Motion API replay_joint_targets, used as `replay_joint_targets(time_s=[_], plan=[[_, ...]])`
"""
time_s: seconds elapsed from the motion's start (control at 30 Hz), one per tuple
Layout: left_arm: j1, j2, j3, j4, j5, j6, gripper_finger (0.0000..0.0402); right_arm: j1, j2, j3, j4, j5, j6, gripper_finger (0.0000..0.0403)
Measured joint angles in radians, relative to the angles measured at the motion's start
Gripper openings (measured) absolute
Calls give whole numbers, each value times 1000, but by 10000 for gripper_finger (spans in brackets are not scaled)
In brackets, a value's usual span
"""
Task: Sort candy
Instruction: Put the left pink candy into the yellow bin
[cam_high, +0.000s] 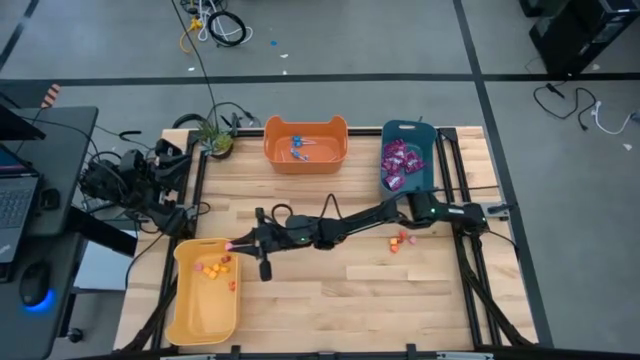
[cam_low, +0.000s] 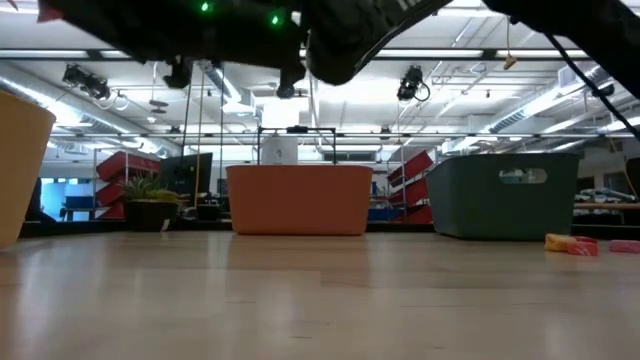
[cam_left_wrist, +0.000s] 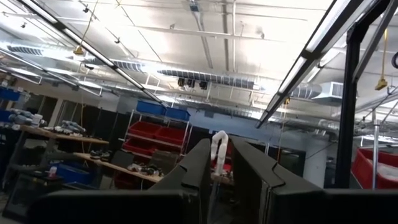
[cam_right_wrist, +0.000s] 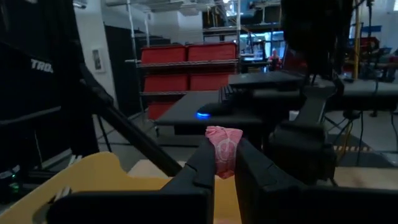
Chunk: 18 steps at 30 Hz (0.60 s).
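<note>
While the right claw (cam_right_wrist: 225, 163) grasps one pink candy (cam_right_wrist: 222, 149), the left claw's state cannot be told.

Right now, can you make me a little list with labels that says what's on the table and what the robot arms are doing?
Right end effector: shut on a small pink wrapped candy, held at the rim of the yellow plastic bin
Left end effector: parked at the table's left edge, pointing up at the ceiling
Yellow bin contents: a few tiny orange and pink pieces
Orange plastic bin: blue-wrapped lollipops
Teal plastic bin: shiny purple packets
Wooden table: a few loose orange pieces still unsorted
</note>
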Motion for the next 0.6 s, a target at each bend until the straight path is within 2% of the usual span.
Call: replay_joint_targets(time_s=[0.37,0.6], plan=[[0,0,0,-3,6,2,67,-6,165,137,-6,-15,70,31],[0,0,0,-4,5,3,67,-6,175,148,-42,-15,68,50]])
